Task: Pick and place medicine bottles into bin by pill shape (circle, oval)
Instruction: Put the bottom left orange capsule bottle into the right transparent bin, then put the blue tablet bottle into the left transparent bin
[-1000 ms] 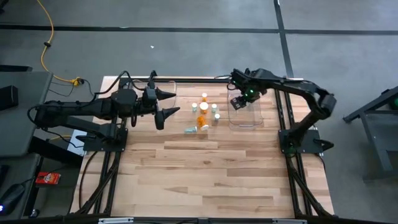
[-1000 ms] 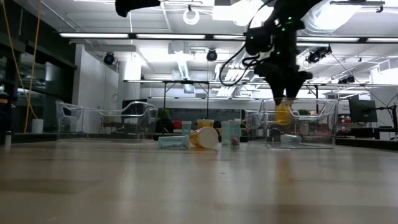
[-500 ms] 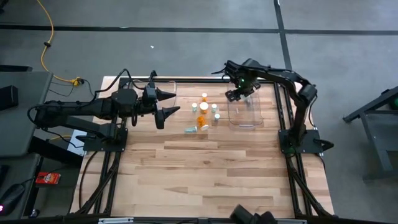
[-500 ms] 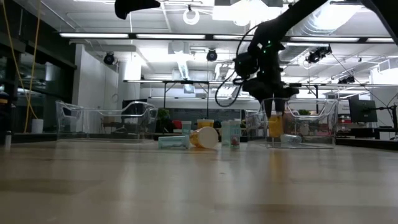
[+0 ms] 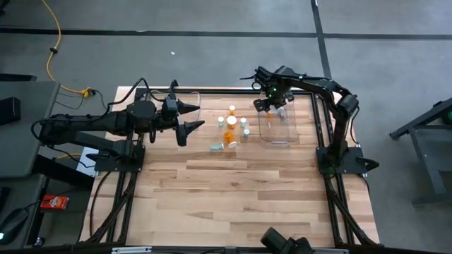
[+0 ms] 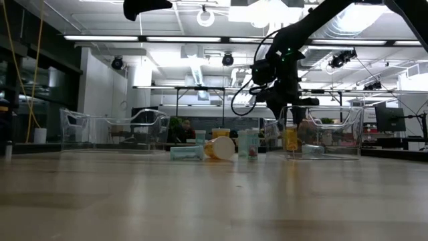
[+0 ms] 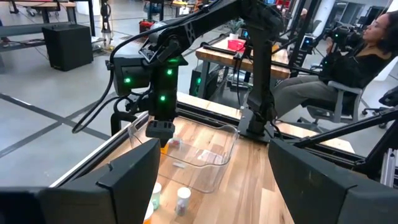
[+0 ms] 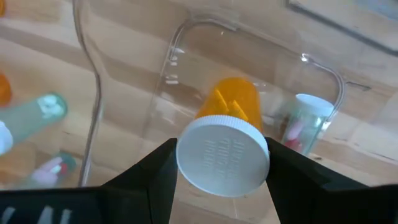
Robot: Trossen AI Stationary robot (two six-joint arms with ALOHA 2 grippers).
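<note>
The right gripper [image 5: 272,108] reaches in from three o'clock and hangs over the clear right bin [image 5: 277,138], pinching an orange bottle [image 8: 229,106] by its white cap; the left gripper [image 5: 189,118] waits spread wide at nine o'clock of the bottle cluster [image 5: 231,130]

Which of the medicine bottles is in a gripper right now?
The orange bottle with the white cap, clamped by the right gripper over the clear bin. One other bottle is already in the bin; the rest stand or lie on the table, untouched.
</note>
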